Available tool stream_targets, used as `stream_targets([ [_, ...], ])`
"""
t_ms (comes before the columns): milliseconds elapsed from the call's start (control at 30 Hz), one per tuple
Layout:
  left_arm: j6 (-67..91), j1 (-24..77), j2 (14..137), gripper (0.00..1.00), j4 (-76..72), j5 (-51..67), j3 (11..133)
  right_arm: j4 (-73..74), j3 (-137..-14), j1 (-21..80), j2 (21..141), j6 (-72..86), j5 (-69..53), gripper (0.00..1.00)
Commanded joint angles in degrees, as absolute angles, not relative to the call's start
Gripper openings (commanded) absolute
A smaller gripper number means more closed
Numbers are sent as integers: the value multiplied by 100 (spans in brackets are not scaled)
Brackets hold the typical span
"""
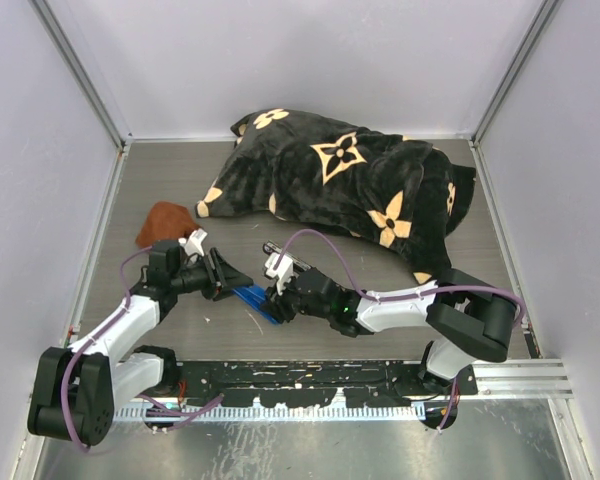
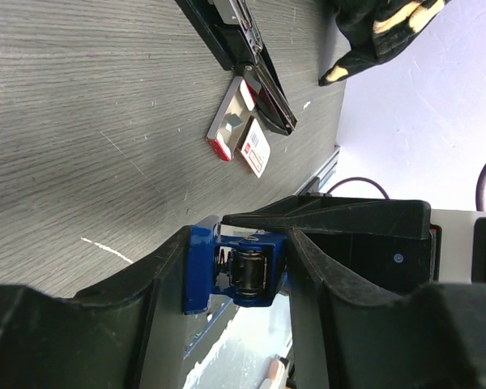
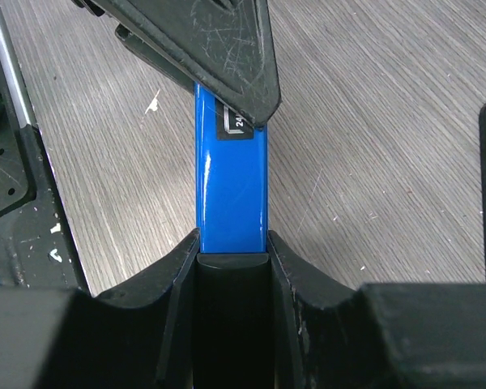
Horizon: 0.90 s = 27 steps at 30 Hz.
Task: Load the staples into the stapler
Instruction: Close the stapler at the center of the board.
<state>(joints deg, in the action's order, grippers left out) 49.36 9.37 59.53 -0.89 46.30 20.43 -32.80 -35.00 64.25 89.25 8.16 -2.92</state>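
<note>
Both my arms are low over the table [image 2: 81, 121], meeting in the middle. My left arm [image 1: 130, 320] angles in from its base, and my right arm [image 1: 410, 300] folds at the elbow and reaches across to the left. The right gripper [image 3: 232, 239] is clamped on one end of the blue stapler [image 3: 231, 186], and the left gripper [image 2: 239, 243] pinches the other end. The staples [image 2: 255, 150] are lying on the table just past it, beside the open black stapler [image 2: 243, 40].

A grey wood-grain table [image 1: 180, 190] carries a black blanket [image 1: 350, 180] with tan flower motifs at the back, a rust-brown cloth [image 1: 163, 222] to the left, an opened black stapler [image 2: 239, 36] and, just beside it, the staples [image 2: 255, 150] in their white, red-labelled box.
</note>
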Motion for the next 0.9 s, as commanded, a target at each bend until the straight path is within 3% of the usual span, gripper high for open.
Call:
stream_targets([
  [0,5383,1001,5777,16,-464,5045,2125,-3771,-3731,6408,8649,775,-211,37],
  [133,5580,1002,5713,7,-615,5080,2189,-3161,-3881,6410,8321,566,-211,66],
  [200,5577,1002,5690,4,-608,5082,2248,-2769,-3966,6372,8085,512,-253,91],
  [233,5561,1002,5687,2,-618,5073,2268,-2566,-4010,6323,7948,514,-370,99],
  [467,5400,996,5860,0,-883,5256,2263,-1734,-4057,5762,7183,777,-1489,100],
  [867,5379,990,5237,0,-1486,5901,2400,-1583,-4112,4232,7043,2167,-4840,100],
])
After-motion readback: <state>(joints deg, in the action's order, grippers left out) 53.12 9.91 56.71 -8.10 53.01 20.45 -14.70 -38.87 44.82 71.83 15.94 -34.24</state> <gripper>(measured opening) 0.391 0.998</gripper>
